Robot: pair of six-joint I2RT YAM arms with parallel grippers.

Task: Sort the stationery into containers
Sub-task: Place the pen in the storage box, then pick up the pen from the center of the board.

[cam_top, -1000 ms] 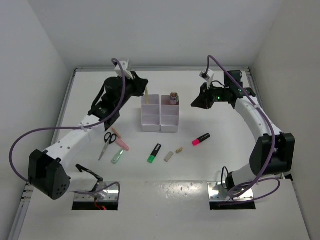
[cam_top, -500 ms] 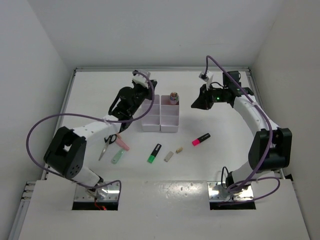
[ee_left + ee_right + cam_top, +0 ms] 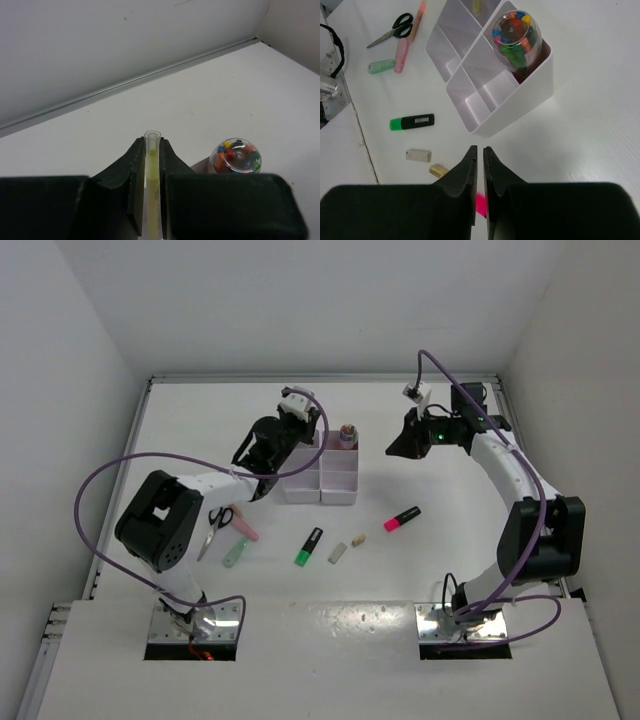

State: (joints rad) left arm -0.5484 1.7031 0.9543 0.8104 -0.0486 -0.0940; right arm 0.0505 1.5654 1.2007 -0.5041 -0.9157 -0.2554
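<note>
Two grippers, top view: the left gripper [image 3: 298, 432] was at the back-left corner of the white organiser [image 3: 320, 498]; the right gripper [image 3: 392, 448] hung to the organiser's right, apart from it.
Jar [image 3: 347, 433]: stood in the organiser's back-right compartment.
Loose stationery, top view: scissors [image 3: 215, 525], pink pen [image 3: 240, 520], green pen [image 3: 235, 553], green highlighter [image 3: 309, 545], grey eraser [image 3: 337, 552], beige eraser [image 3: 357, 540] and pink highlighter [image 3: 402, 518] lay on the table [image 3: 420, 575] in front of the organiser.
Left gripper, left wrist view: its fingers pinched a cream pen [image 3: 151, 180] from both sides, the pen's clear end standing past the fingertips; the jar, holding coloured bits, showed just to the right.
Right gripper, right wrist view: its fingers were almost pressed together, with only a thin slit between them and nothing held in it; a strip of the pink highlighter showed through the slit.
Organiser, right wrist view: the jar sat in a corner compartment, and the cream pen's end showed at the compartment beside it.
</note>
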